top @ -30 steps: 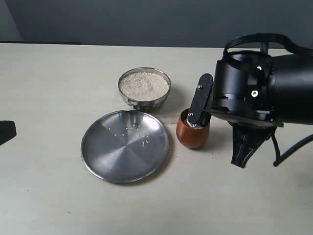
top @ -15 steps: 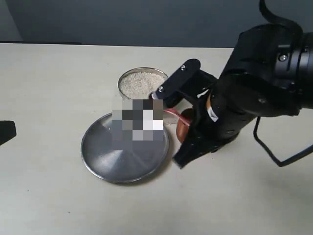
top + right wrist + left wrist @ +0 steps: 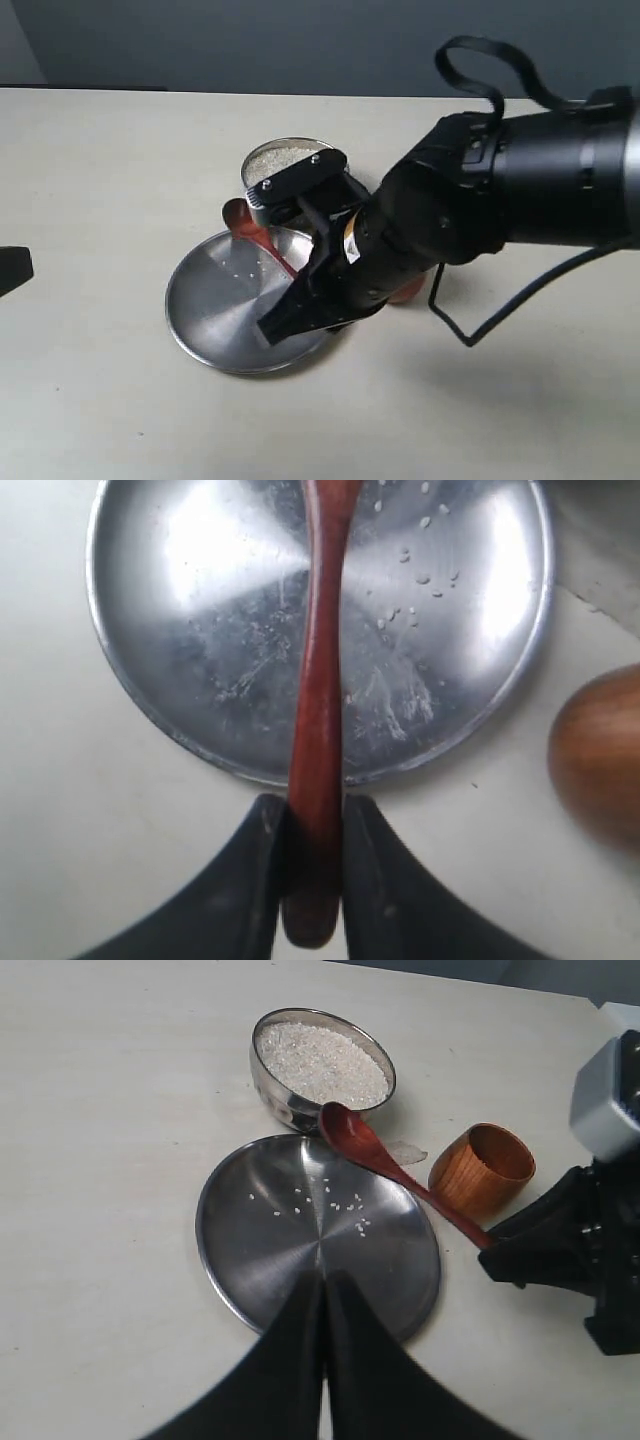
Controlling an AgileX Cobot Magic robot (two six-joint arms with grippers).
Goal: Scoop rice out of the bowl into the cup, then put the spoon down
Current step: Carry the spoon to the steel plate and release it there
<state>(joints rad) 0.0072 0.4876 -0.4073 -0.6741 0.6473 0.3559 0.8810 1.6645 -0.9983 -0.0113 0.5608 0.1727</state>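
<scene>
The right gripper (image 3: 315, 820) has its jaws drawn narrow on the tail end of the wooden spoon (image 3: 318, 680), one black finger pressed to each side of the slim handle. The handle's tip pokes out just behind the fingers.

From that grip the spoon's long axis runs straight away from the gripper and across the steel plate (image 3: 260, 1260). Its oval end sits over the plate's far rim, just beside the wall of the steel bowl (image 3: 290, 1110). The oval end looks empty.

The rice (image 3: 322, 1060) lies off to the right of that line, heaped inside the bowl and above the level of the spoon's tip. A scoop would therefore mean going right and up over the rim. Setting the spoon down would mean lowering it, since the plate is directly beneath the handle.

The wooden cup (image 3: 480, 1175) stands upright on the table (image 3: 100, 1160), off to one side of the handle and near the gripper end. It holds no rice. A few loose grains lie on the plate.

The right arm is clearly the nearer one. The left gripper (image 3: 322, 1295) hangs back on the plate's opposite side with its fingers pressed together on nothing.

No brand or writing can be read. A small pale label on the right arm in the exterior view is too small to make out.
</scene>
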